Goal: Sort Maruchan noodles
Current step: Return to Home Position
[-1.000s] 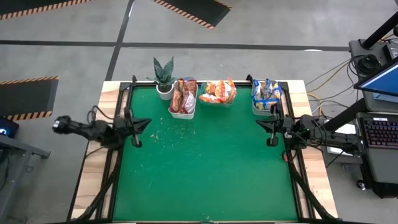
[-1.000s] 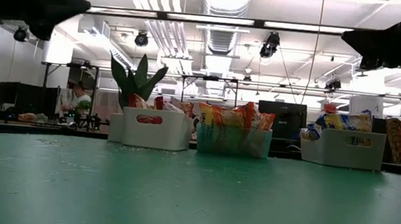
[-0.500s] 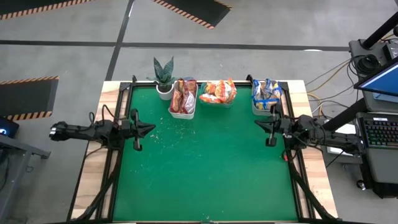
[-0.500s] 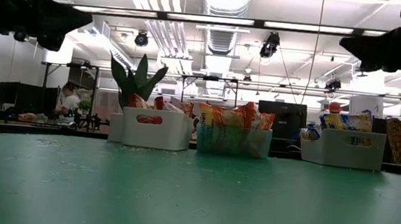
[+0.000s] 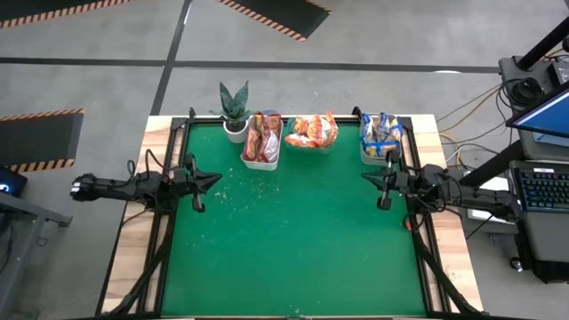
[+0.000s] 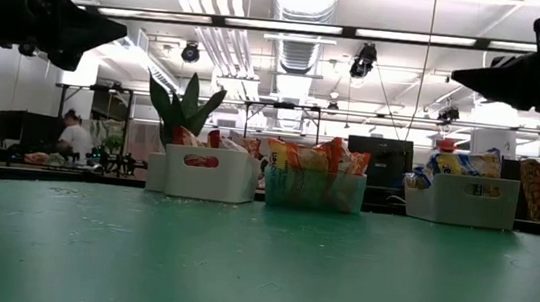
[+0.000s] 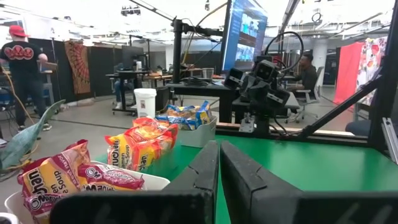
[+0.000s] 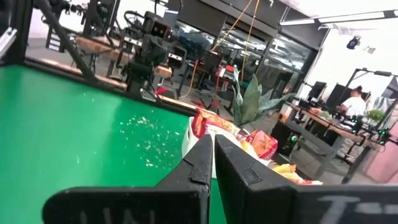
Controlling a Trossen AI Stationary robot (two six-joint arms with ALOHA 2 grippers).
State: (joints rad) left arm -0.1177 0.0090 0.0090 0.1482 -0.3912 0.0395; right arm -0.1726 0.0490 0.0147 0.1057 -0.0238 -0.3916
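Observation:
The Maruchan packets sit in three bins along the table's far edge. Red-brown packets fill a white bin, orange ones a teal bin, and blue-marked ones a white bin; they stick up above the rims. My left gripper hovers over the table's left side, shut and holding nothing; its fingers point across the table toward the right side. My right gripper hovers over the right side, just near of the blue bin, also shut and holding nothing.
A potted plant stands at the far edge, left of the red-brown bin. Pale crumbs speckle the green mat, which is bare in the middle and near part. Black frame rails run along both sides. A person sits in the room behind.
Both grippers have sunk a little toward the table while staying shut. The right gripper has also crept slightly toward the table's left. The packets and bins have not moved.

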